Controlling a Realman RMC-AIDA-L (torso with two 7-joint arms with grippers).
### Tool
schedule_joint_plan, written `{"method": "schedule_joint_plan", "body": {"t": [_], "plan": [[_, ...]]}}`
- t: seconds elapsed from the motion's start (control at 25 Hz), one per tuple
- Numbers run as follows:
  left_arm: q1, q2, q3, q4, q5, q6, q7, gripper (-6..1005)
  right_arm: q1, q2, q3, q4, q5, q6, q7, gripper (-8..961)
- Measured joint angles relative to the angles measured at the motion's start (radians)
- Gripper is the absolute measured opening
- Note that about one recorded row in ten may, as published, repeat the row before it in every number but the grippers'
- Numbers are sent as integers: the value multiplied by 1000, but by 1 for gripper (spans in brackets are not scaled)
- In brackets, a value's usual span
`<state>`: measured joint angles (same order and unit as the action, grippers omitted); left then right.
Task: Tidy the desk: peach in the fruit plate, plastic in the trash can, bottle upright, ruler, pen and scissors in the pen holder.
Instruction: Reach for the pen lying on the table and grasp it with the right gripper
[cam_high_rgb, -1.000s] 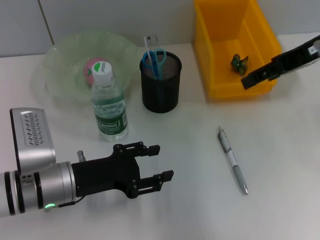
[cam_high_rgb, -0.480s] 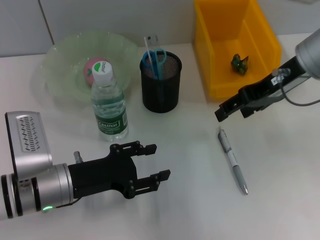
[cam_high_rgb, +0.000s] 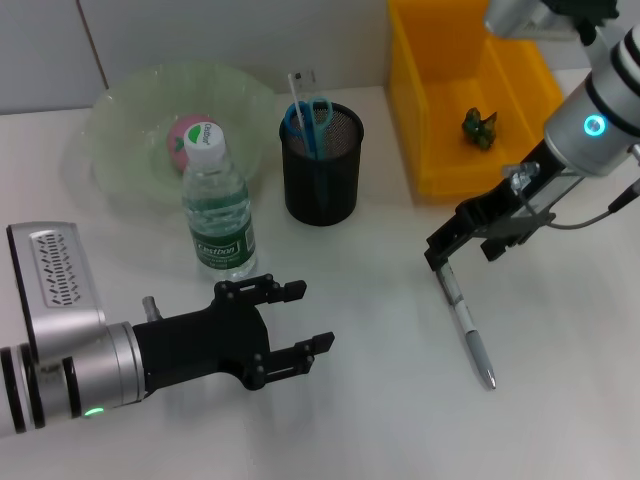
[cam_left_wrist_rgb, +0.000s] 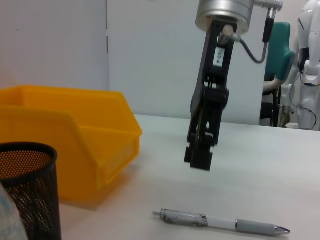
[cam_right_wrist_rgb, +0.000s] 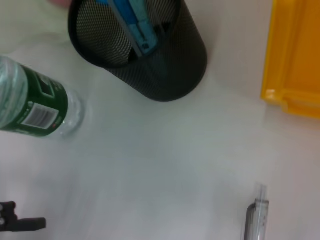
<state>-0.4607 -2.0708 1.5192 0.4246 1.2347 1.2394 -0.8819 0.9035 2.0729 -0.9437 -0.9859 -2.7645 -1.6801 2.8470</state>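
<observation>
While hovering just above the clip end of the silver-and-grey ballpoint pen (cam_high_rgb: 465, 320) lying flat on the white desk (cam_high_rgb: 370, 400), right black gripper (cam_high_rgb: 465, 240) pointed down, fingers spread open. Left black gripper (cam_high_rgb: 295, 320) released, fingers apart, low near the upright clear plastic bottle (cam_high_rgb: 215, 205). Black mesh pen holder (cam_high_rgb: 322, 165) holding blue scissors (cam_high_rgb: 308, 120).

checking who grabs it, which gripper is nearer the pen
Right. The right gripper hangs just above the pen's far end; the left gripper is well off to its left.
</observation>
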Motion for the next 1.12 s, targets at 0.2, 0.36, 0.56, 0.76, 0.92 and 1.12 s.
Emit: {"method": "schedule_joint_plan", "body": {"t": [0.2,0.36,0.56,0.76,0.92,1.12], "plan": [[-1,0,-6,0,0,0,0,675,8,-2,0,45,-11,22,22,822],[-2,0,-6,0,0,0,1,675,2,-2,7,59,-25,40,39,822],[0,0,-6,0,0,0,4,675,-2,-6,8,89,-29,60,56,822],[2,0,-5,-3,0,2,12,675,-3,-6,-2,108,-50,82,66,821],[2,0,-4,-5,0,4,12,674,5,-6,-4,126,-66,97,68,821],[2,0,2,-5,0,5,14,674,21,-4,-4,145,-92,113,69,821]]}}
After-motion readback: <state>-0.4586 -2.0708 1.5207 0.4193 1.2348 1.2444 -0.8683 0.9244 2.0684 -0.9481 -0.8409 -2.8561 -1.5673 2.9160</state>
